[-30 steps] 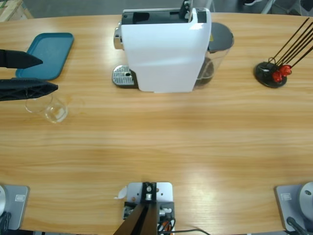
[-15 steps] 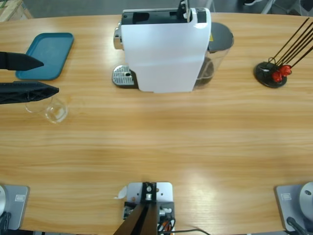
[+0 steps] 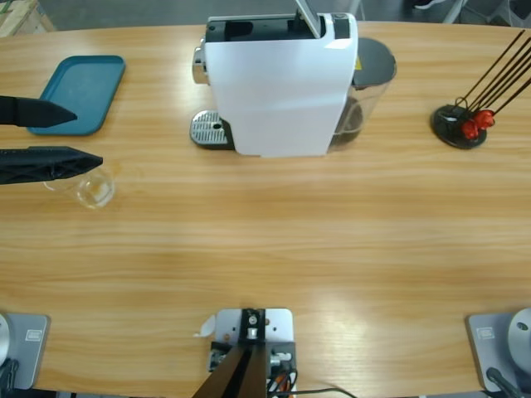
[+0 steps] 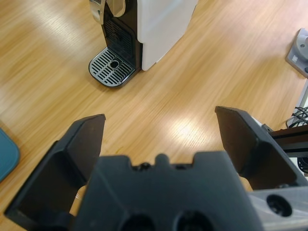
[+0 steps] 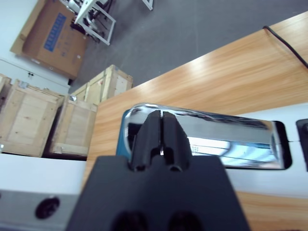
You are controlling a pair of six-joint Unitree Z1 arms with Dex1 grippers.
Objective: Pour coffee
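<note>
The left gripper [image 3: 79, 138], jaws spread wide, is hovering beside the small clear glass tumbler [image 3: 93, 186] (apparently empty); a careless closing could be tipping it. The right gripper [image 5: 161, 139], jaws pressed together, is sitting at the white coffee machine's chrome lever [image 5: 231, 139] and could be slipping off.

We see a small clear glass tumbler [image 3: 90, 186] standing upright on the wooden table, just below and beside the tip of the left gripper's [image 3: 70, 138] lower jaw, partly covered by it. The gripper's jaws are spread wide and the glass sits outside their gap. We cannot make out any coffee in the glass from above.
</note>
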